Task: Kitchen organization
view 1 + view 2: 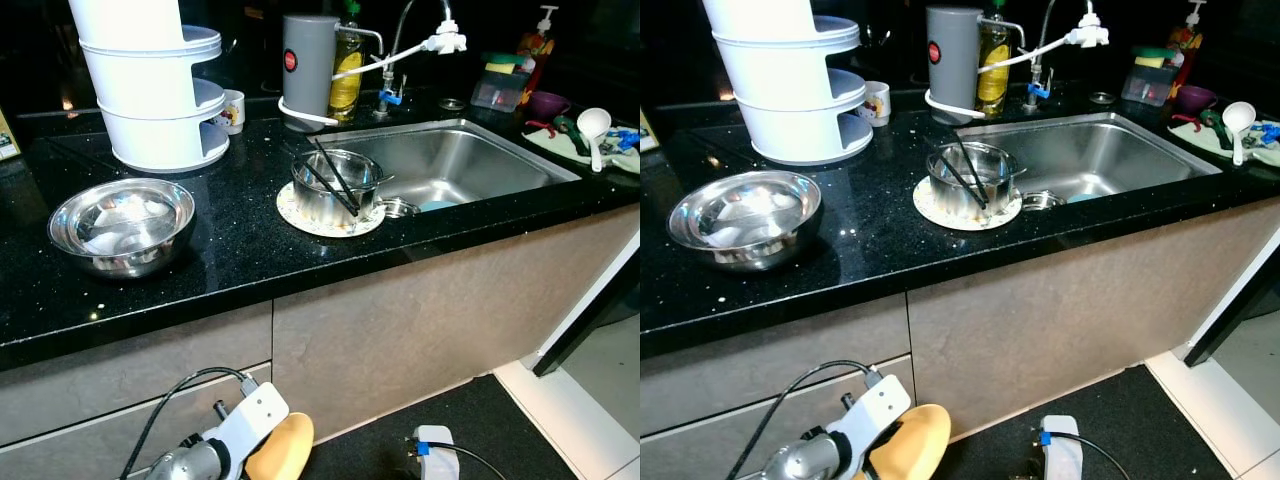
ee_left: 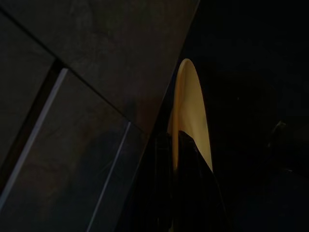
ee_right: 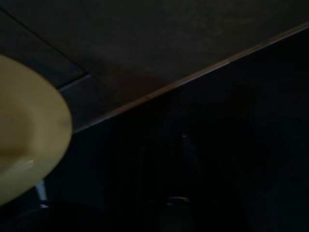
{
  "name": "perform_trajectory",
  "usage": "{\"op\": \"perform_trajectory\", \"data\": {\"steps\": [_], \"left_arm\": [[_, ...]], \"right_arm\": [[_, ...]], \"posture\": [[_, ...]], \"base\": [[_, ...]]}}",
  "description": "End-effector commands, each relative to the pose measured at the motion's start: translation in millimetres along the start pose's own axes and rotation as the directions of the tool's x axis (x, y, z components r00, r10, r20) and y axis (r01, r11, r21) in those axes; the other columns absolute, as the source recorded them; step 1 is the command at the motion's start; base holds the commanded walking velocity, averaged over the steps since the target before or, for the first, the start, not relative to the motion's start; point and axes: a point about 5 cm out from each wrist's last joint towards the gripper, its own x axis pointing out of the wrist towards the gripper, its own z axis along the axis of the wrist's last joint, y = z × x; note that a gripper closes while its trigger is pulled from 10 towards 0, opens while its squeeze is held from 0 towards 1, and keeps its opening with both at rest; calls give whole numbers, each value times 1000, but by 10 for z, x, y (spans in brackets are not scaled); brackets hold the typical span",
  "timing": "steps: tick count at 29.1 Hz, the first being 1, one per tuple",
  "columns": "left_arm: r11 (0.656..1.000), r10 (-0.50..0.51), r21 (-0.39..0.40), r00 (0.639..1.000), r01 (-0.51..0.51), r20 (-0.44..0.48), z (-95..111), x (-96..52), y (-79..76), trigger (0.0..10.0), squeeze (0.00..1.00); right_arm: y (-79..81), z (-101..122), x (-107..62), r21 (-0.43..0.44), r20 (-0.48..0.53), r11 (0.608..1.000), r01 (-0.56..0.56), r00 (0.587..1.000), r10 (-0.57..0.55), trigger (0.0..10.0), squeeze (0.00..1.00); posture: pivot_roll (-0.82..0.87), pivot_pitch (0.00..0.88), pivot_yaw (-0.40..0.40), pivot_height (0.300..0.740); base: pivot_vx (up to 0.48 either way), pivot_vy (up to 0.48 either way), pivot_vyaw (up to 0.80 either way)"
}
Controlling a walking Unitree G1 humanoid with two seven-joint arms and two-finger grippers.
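A yellow plate (image 1: 281,449) hangs low in front of the cabinet doors, below the counter. My left gripper (image 2: 183,150) is shut on it; its dark fingers (image 2: 193,169) clamp the rim, and the plate (image 2: 190,111) shows edge-on. The right wrist view is very dark and catches that plate (image 3: 26,145) from the side. My right arm (image 1: 436,448) hangs low near the floor. On the black counter (image 1: 240,265) stand a steel bowl (image 1: 122,225) and a steel pot (image 1: 336,188) with black chopsticks (image 1: 334,178) across it, on a round trivet (image 1: 298,214).
A steel sink (image 1: 470,165) lies right of the pot, with a tap above. At the back stand a white tiered rack (image 1: 150,90), a grey canister (image 1: 308,68) and an oil bottle (image 1: 347,75). A white ladle (image 1: 593,125) and a purple bowl (image 1: 548,103) sit far right.
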Motion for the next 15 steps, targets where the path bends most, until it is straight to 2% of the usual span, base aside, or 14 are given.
{"op": "perform_trajectory", "data": {"steps": [1, 2, 5, 8, 10, 13, 14, 15], "left_arm": [[999, 22, -30, 1000, -22, 2, -29, -4, 58, 0, 0], [999, 22, -30, 1000, -22, 2, -29, -4, 58, 0, 0], [1000, -22, -10, 1000, 22, 2, -38, -60, 93, 0, 0], [999, -37, 3, 999, 37, 6, -28, -81, 112, 0, 0], [993, -91, 72, 996, 91, 1, -8, -144, 162, 0, 0], [989, -110, 101, 994, 110, -6, -6, -167, 179, 0, 0], [982, -142, 124, 990, 141, -2, 20, -212, 212, 0, 0], [969, -192, 157, 981, 190, 1, 49, -285, 249, 0, 0]], "right_arm": [[64, 17, 11, 55, 14, 995, -78, 997, 77, 10000, 1000], [64, 17, 11, 55, 14, 995, -78, 997, 77, 10000, 1000], [184, 131, -8, -18, 76, 959, -283, 956, 283, 10000, 1000], [198, 164, -27, -65, 88, 942, -330, 938, 334, 10000, 1000], [194, 247, -83, -209, 93, 890, -404, 898, 430, 10000, 1000], [190, 274, -103, -255, 88, 869, -425, 884, 459, 10000, 1000], [201, 334, -113, -305, 89, 838, -452, 863, 498, 10000, 1000], [249, 399, -111, -380, 72, 789, -484, 834, 546, 10000, 1000]], "posture": [[-55, 132, -20, 740], [-55, 132, -20, 740], [-52, 146, -30, 740], [-51, 148, -36, 740], [-48, 155, -53, 740], [-48, 155, -53, 740], [-42, 158, -65, 740], [-43, 159, -70, 740]], "base": [[0, 0, 0], [0, 0, 0], [0, 0, 0], [0, 0, 0], [0, 0, 0], [0, 0, 0], [0, 0, 0], [0, 0, 0]]}}
